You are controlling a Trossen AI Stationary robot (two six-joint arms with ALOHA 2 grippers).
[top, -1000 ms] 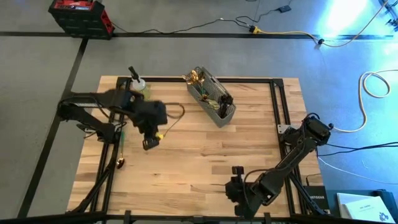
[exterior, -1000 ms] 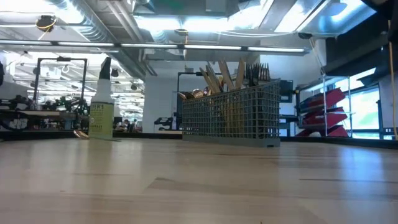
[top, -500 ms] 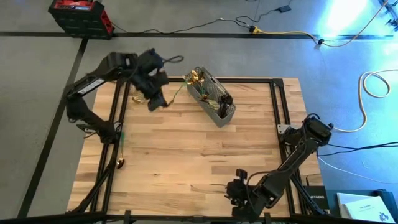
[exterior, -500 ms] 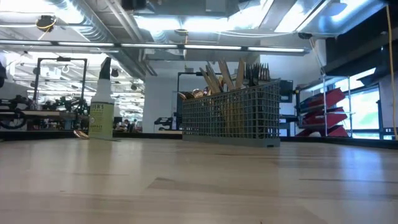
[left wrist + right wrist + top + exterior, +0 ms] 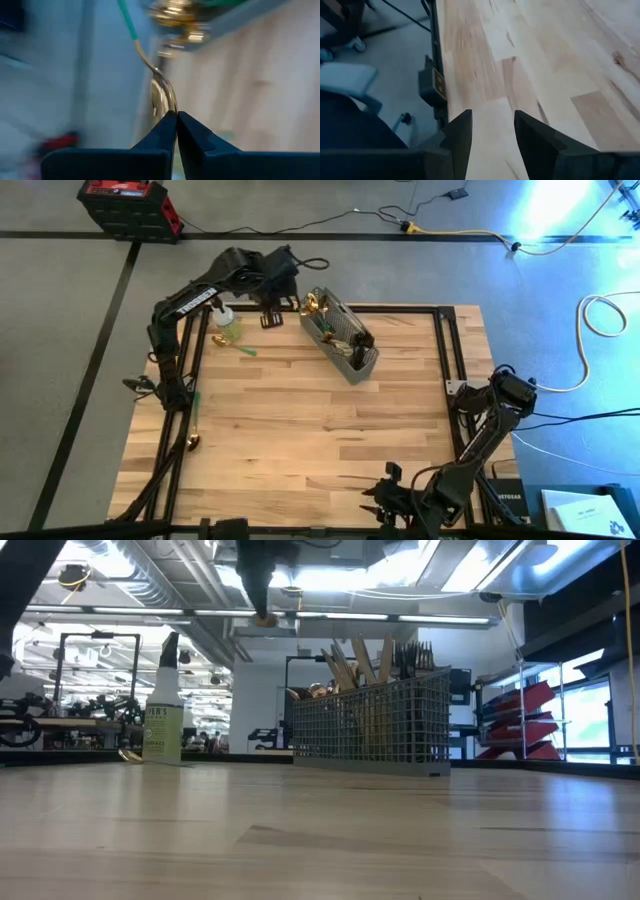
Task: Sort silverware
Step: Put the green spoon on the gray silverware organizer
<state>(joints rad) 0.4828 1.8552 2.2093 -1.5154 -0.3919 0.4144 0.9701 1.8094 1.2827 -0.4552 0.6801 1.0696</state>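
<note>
The table (image 5: 300,420) carries a mesh caddy (image 5: 345,345) near its far edge, already crowded with cutlery. The left gripper (image 5: 270,318) hangs just beside the caddy's far end, fingers pinched shut on a green-handled spoon (image 5: 159,90) pointing toward it. The right gripper (image 5: 492,131), open, waits far from the caddy.
</note>
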